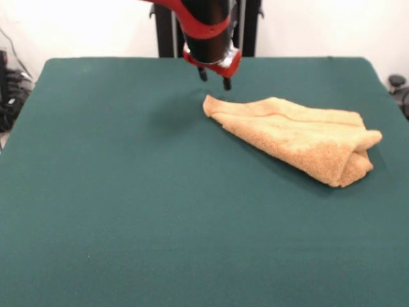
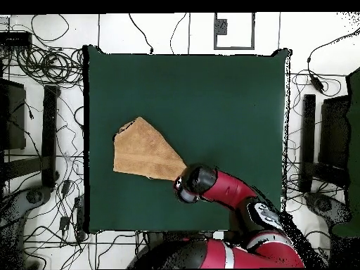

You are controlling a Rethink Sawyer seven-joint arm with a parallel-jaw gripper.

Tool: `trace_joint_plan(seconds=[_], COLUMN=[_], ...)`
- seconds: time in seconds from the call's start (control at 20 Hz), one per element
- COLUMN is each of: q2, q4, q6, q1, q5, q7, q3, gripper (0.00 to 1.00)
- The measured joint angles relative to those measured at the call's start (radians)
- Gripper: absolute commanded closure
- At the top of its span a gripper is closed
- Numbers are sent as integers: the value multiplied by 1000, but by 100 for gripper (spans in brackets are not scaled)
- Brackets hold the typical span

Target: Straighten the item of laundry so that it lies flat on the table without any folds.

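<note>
The item of laundry point(image 1: 299, 137) is an orange-tan terry towel, folded over itself into a wedge on the right half of the dark green table point(image 1: 128, 211). Its narrow corner points toward the table's middle and its thick folded end lies to the right. In the overhead view the towel point(image 2: 143, 151) lies left of centre, its pointed corner reaching toward the arm's head. My gripper point(image 1: 215, 79) hangs just above the cloth surface, close behind the towel's pointed corner, apart from it. Its two short dark fingertips stand a little apart with nothing between them. From above, the gripper point(image 2: 188, 187) is covered by the arm's head.
The red and black arm point(image 2: 235, 197) reaches in from the base side of the table. Cables, stands and equipment point(image 2: 42, 126) crowd the floor round all sides of the table. Bare green cloth covers the left and near parts in the front view.
</note>
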Motion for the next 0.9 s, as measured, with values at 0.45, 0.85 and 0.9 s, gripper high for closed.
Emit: trace_joint_plan(seconds=[0.45, 0.85, 0.9], q2=[-13, -16, -16], q4=[52, 76, 79], q6=[-250, -275, -275], q1=[-28, -139, -152], q5=[0, 0, 0], q7=[0, 0, 0], q3=[20, 96, 106], gripper=[0, 0, 0])
